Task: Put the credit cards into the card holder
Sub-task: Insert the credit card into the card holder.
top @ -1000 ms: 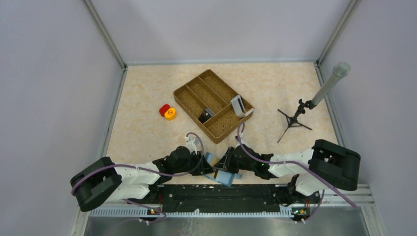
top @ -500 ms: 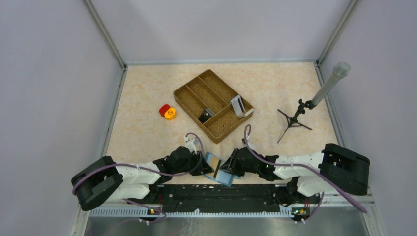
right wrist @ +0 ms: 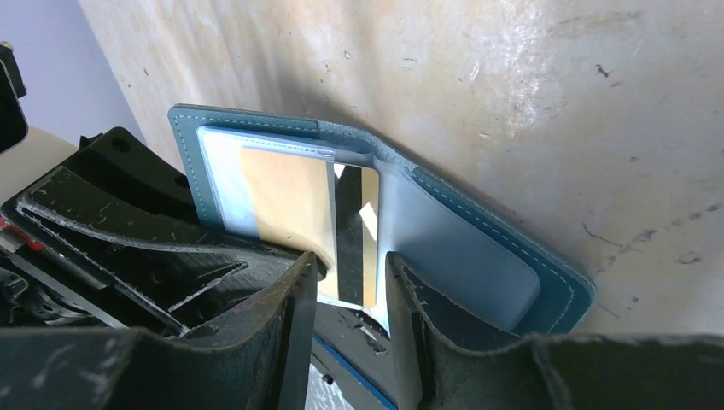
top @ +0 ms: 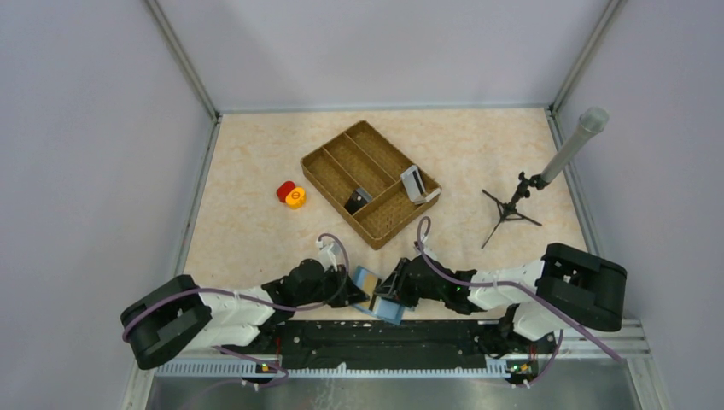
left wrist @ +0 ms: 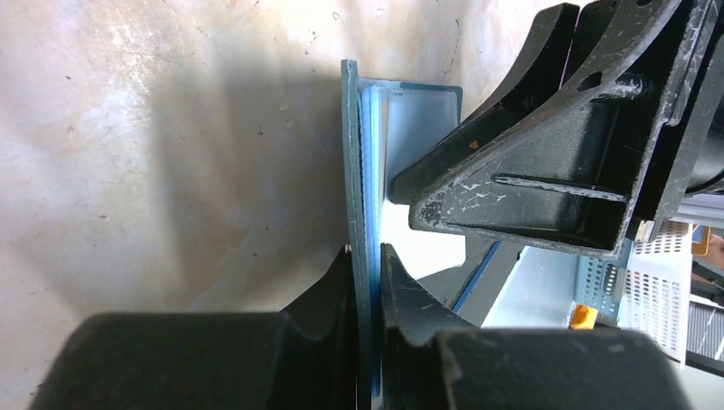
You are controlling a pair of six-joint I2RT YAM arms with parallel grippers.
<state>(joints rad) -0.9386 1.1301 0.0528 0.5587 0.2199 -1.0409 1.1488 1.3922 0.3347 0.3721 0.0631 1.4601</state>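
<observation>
A tan credit card (right wrist: 286,196) sits partly tucked into a pale slot of the teal-blue folding card holder (right wrist: 478,248), which is half open at the near edge of the bench (top: 256,171). The left tool (left wrist: 365,256) pinches one flap. The right tool (right wrist: 350,260) is spread around the card's free end. A pale grey-white card (top: 412,182) leans in the brown woven tray (top: 329,171), so more is likely left to do.

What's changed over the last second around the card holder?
The left tool closed onto one panel of the card holder. The right tool opened around the tan card, which sits partway in a slot; its arm swung right, then back. The woven tray, red and yellow pieces and tripod stand stayed put.
</observation>
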